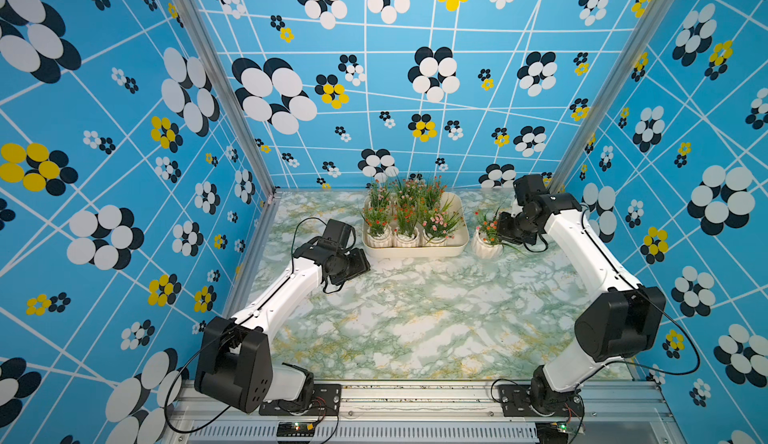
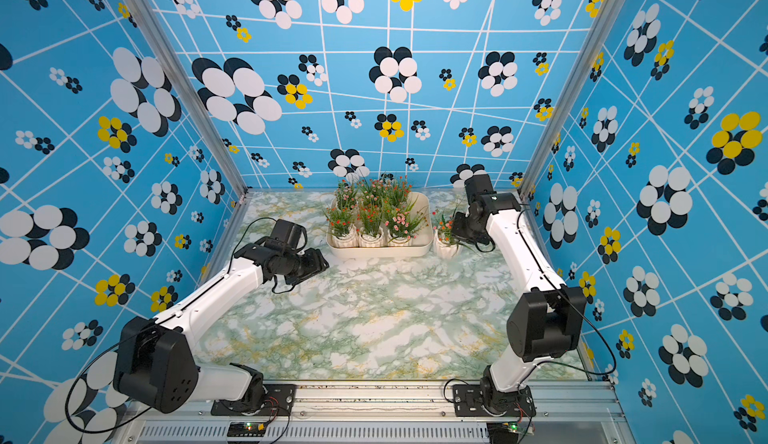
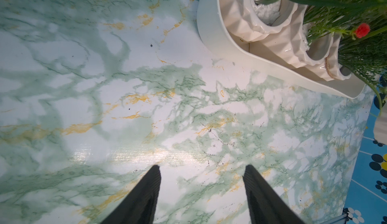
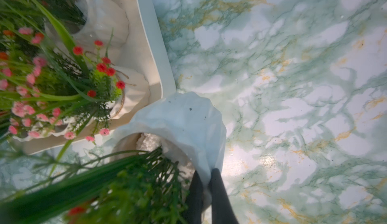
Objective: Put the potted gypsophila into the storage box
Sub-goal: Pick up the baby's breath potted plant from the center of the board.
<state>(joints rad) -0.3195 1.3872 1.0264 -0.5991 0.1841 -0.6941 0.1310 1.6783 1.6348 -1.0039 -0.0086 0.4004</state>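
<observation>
The white ribbed gypsophila pot [image 4: 184,118], pinched only at its rim by the right gripper [image 4: 206,170], may be swung into the cream plastic storage box [image 4: 155,51] and tipped; the left gripper [image 3: 202,167] is spread apart, empty.

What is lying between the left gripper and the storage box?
Nothing stands there. Only the bare marble-patterned table lies between the open left gripper and the storage box, as the left wrist view shows.

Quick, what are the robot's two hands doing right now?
Left gripper: open, holding nothing.
Right gripper: shut on the rim of the potted gypsophila beside the storage box.
</observation>
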